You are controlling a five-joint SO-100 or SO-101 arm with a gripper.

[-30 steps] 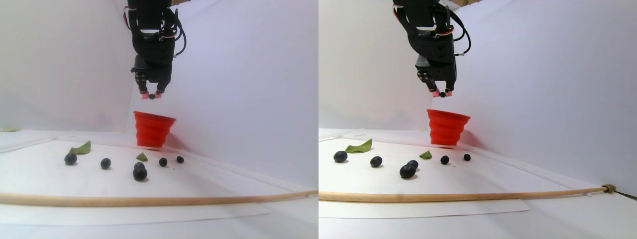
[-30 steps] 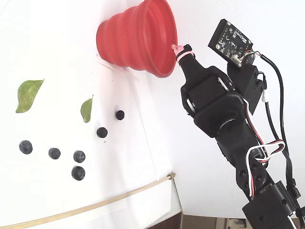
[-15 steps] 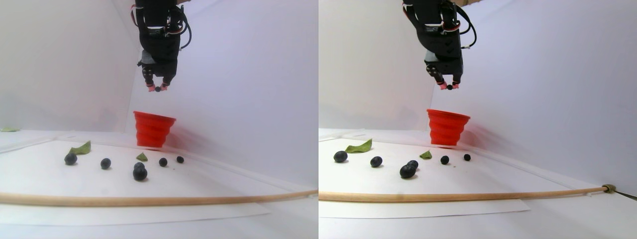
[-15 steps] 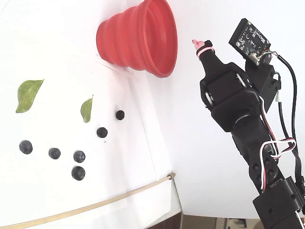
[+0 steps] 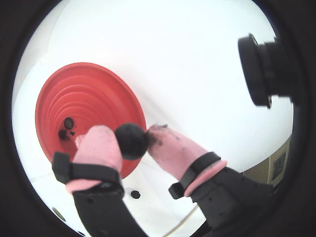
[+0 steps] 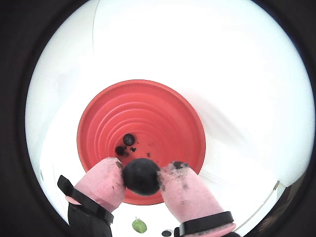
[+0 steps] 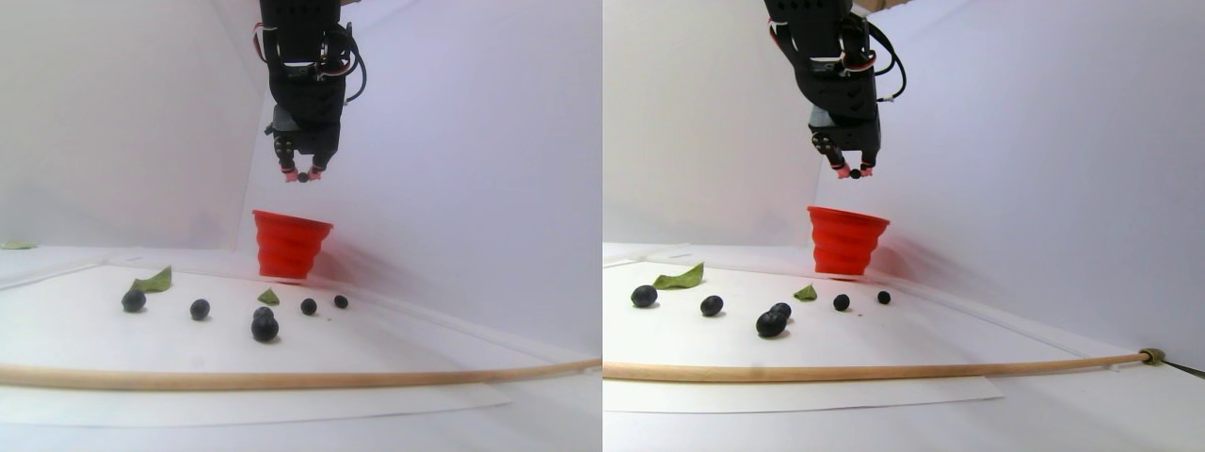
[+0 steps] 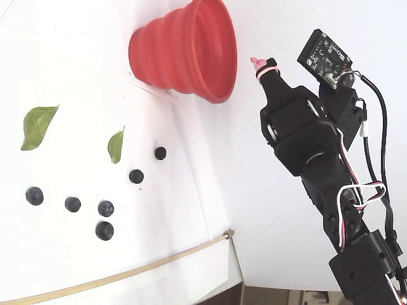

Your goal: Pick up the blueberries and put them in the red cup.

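Note:
My gripper [image 6: 141,177] is shut on one dark blueberry [image 6: 141,173], pinched between its pink fingertips [image 6: 103,182]. It hangs well above the red cup [image 7: 290,247], roughly over the cup's mouth in the stereo pair view [image 7: 302,176]. Looking down in a wrist view, the ribbed red cup [image 6: 163,128] is open below with two small blueberries [image 6: 128,139] on its bottom. Several more blueberries [image 8: 104,230] lie on the white sheet in front of the cup. In the fixed view the gripper [image 8: 257,62] is side-on, and the held berry is hidden.
Two green leaves [image 8: 37,126] [image 8: 116,145] lie among the berries. A long thin wooden stick [image 7: 282,379] runs across the sheet's near edge. White walls close in behind and beside the cup.
The gripper, still holding the berry, rose from just above the cup's rim, shifted slightly right in the stereo view, then dipped a little. The cup and loose berries have not moved.

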